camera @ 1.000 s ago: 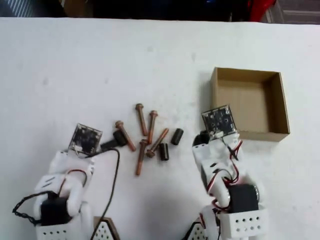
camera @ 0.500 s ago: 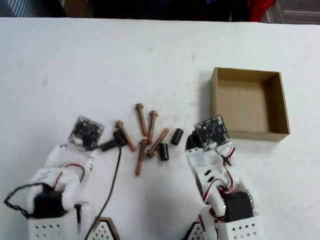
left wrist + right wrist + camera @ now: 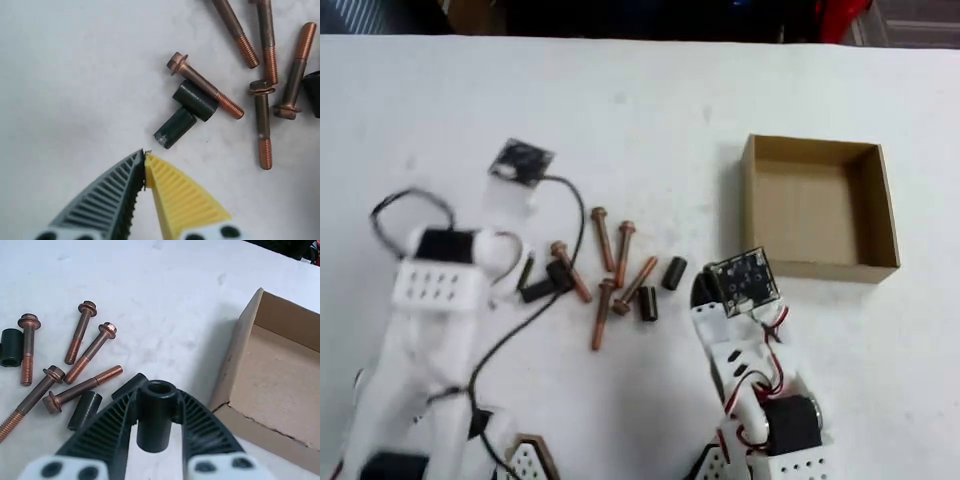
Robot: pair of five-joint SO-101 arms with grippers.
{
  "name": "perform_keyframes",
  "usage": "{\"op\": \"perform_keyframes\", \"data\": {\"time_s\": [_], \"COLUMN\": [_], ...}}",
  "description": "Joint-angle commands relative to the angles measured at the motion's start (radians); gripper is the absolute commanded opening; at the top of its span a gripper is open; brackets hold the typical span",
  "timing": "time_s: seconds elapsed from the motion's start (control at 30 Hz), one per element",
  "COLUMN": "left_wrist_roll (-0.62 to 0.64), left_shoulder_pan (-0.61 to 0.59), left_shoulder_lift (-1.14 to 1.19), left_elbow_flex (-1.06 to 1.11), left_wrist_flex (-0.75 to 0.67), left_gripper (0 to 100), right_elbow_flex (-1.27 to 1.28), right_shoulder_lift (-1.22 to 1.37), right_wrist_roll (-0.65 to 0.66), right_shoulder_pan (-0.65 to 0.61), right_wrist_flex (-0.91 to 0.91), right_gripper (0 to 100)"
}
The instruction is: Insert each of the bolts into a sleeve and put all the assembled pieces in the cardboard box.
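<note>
Several copper bolts (image 3: 610,268) lie loose at the table's middle, with black sleeves (image 3: 673,272) among them. My right gripper (image 3: 705,290) is just right of the pile, shut on an upright black sleeve (image 3: 156,415). The cardboard box (image 3: 750,200) stands open beyond it to the right, its wall (image 3: 235,357) close by. My left gripper (image 3: 144,152) hangs shut with nothing in it, its tip (image 3: 525,272) just short of two black sleeves (image 3: 174,128). One of these sleeves (image 3: 195,100) rests against a bolt (image 3: 227,104).
A black cable (image 3: 565,215) loops from the left arm over the table beside the bolts. The arms' white bases (image 3: 780,440) fill the near edge. Bare white table lies behind the pile and to the far left.
The left arm has risen and swung outward, so its wrist camera now sits farther up the table above the left sleeves. The right gripper has shifted slightly left, still holding its sleeve.
</note>
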Motion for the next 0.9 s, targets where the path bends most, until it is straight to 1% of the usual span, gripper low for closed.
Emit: {"op": "perform_keyframes", "data": {"time_s": [0.0,0.2,0.3,0.47,0.53,0.6,0.7,0.87], "left_wrist_roll": [0.086,0.236,0.342,0.588,0.661,0.692,0.700,0.703], "left_shoulder_pan": [0.104,0.236,0.289,0.309,0.309,0.309,0.308,0.312], "left_shoulder_lift": [0.193,0.415,0.516,0.691,0.773,0.855,0.986,1.171], "left_elbow_flex": [-0.152,-0.290,-0.376,-0.551,-0.628,-0.717,-0.862,-1.108], "left_wrist_flex": [-0.015,-0.017,-0.021,-0.023,-0.023,-0.023,-0.012,0.068], "left_gripper": [2,2,2,2,2,2,2,2], "right_elbow_flex": [-0.009,0.049,0.055,0.064,0.064,0.066,0.066,0.077], "right_shoulder_lift": [-0.012,-0.012,-0.012,-0.012,-0.012,-0.012,-0.012,-0.012], "right_wrist_roll": [0.006,0.009,0.009,0.009,0.009,0.009,0.011,0.011], "right_shoulder_pan": [-0.001,-0.001,-0.001,-0.001,-0.001,-0.001,-0.001,-0.001], "right_wrist_flex": [0.007,0.001,0.007,0.007,0.007,0.008,0.008,0.015], "right_gripper": [1.6,1.6,1.6,1.6,1.6,1.6,1.6,1.6]}}
